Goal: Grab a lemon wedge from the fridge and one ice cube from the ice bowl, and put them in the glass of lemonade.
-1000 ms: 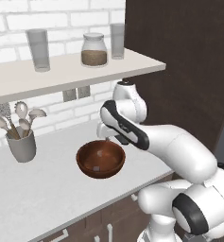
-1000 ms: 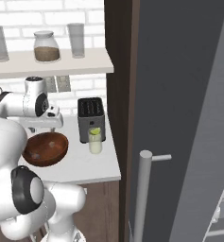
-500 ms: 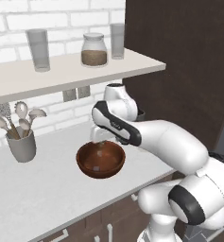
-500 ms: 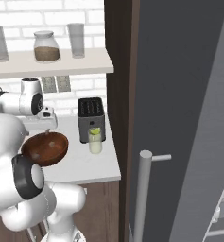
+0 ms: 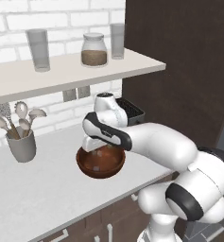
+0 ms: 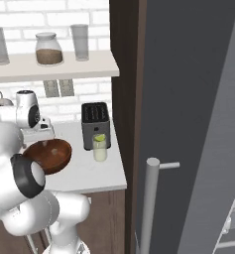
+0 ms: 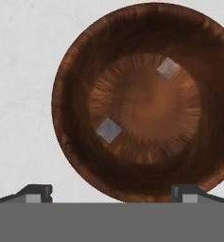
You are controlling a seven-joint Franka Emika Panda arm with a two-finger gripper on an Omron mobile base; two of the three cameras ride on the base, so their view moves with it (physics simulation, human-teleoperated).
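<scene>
The ice bowl (image 5: 100, 169) (image 6: 53, 157), dark reddish-brown wood, stands on the white counter. In the hand view two ice cubes lie on the floor of the ice bowl (image 7: 73, 90): one ice cube (image 7: 108, 130) nearer the fingers and another ice cube (image 7: 168, 68) farther off. My gripper (image 5: 99, 147) (image 7: 112, 194) hangs open just above the bowl, holding nothing. The glass of lemonade (image 6: 99, 150) stands in front of the toaster with a yellow-green lemon wedge (image 6: 99, 139) at its top. The grey fridge (image 6: 188, 99) fills the right side.
A black toaster (image 6: 95, 124) (image 5: 131, 108) stands behind the bowl against the dark cabinet wall. A grey utensil cup (image 5: 21, 145) sits at the left. The shelf (image 5: 61, 68) above carries two tall glasses and a lidded jar. The fridge handle (image 6: 149, 203) juts near the counter's end.
The hand has swung left and down from beside the toaster to just over the bowl. Its jaws stayed open. The bowl and glass have not moved.
</scene>
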